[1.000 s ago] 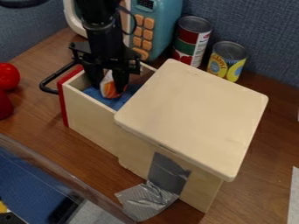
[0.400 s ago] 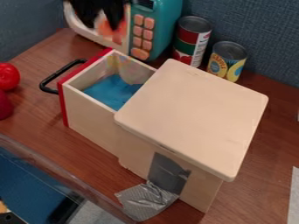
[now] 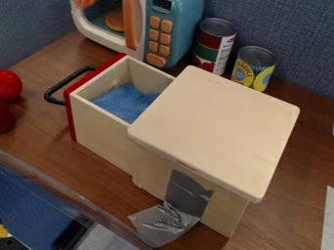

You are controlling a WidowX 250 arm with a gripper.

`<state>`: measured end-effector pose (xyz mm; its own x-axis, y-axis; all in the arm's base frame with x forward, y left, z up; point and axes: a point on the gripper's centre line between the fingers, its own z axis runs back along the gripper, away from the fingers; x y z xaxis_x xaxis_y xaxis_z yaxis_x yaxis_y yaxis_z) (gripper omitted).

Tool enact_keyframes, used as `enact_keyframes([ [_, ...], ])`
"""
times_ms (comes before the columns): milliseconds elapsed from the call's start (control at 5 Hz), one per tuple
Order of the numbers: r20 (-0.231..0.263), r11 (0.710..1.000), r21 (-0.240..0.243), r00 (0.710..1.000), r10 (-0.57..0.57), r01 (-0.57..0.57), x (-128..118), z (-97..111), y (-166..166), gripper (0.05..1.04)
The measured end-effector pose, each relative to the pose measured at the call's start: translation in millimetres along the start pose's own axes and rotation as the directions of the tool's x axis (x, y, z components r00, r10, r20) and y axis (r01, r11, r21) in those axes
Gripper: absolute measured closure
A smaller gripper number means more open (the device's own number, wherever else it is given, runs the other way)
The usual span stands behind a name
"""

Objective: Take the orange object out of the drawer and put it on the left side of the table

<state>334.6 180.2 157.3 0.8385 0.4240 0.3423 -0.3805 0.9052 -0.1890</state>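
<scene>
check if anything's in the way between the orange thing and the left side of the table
Nothing visible seems to block the way from the orange thing, at the view's top edge, to the left side of the table, though the drawer handle and red ball flank it.

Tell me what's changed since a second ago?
The orange object, which the gripper had hold of inside the drawer, has been lifted out and carried to the picture's upper left, at the top edge. The drawer is as open as before, and the blue lining, the cans and the toy microwave stayed put.
</scene>
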Motion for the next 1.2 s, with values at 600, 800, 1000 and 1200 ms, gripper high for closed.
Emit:
enact_keyframes([
  [600,-0.192,0.994,0.092,0.981,-0.039,0.057,7.8,-104.2,33.0,0.542],
  [800,-0.226,0.984,0.125,0.969,-0.096,0.127,-7.0,-126.7,38.0,0.542],
  [1000,-0.223,0.980,0.133,0.968,-0.116,0.149,-11.5,-128.6,39.4,0.542],
  [1200,-0.231,0.978,0.127,0.964,-0.132,0.164,-17.0,-128.8,38.2,0.471],
])
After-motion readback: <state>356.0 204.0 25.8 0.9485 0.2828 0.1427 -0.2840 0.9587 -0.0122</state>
